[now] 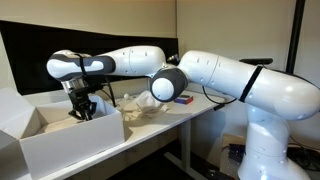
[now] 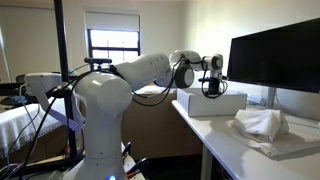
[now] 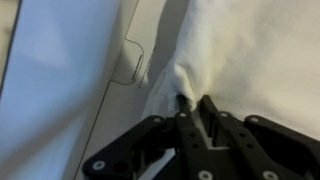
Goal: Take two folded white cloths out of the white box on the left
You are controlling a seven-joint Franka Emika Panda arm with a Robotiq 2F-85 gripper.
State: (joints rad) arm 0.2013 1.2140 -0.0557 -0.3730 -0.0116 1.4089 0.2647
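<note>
- Evidently, in an exterior view the arm reaches over the desk point(image 1: 172, 116) and its tool point(image 1: 82, 108) dips inside the white box point(image 1: 60, 140). The fingertips are too small and dark there to read.
- Just beyond the box, outside its walls, a rumpled cloth point(image 1: 138, 103) lies on the desk. Farther from the box sits a small blue and red object point(image 1: 183, 99).
- In an exterior view from behind the arm, the tool point(image 2: 212, 90) points straight down into the white box point(image 2: 212, 104). Whether it holds anything cannot be told from here.
- The rumpled cloth point(image 2: 262, 123) sits heaped on the desk point(image 2: 225, 145), close beside the box, in front of a dark monitor point(image 2: 275, 60).
- In the wrist view the tool point(image 3: 190, 103) has its jaws drawn together on a raised ridge of a white cloth point(image 3: 235, 50). The fabric tents up at the fingertips and otherwise lies flat inside the white box point(image 3: 50, 90), whose wall runs just beside it.
- Progress, as I judge it: at least one cloth looks to be out of the box already, though the heap could be more than one piece. The pinched cloth is gripped but not yet lifted clear, so raising it and carrying it out over the box wall to the desk is what is left.
</note>
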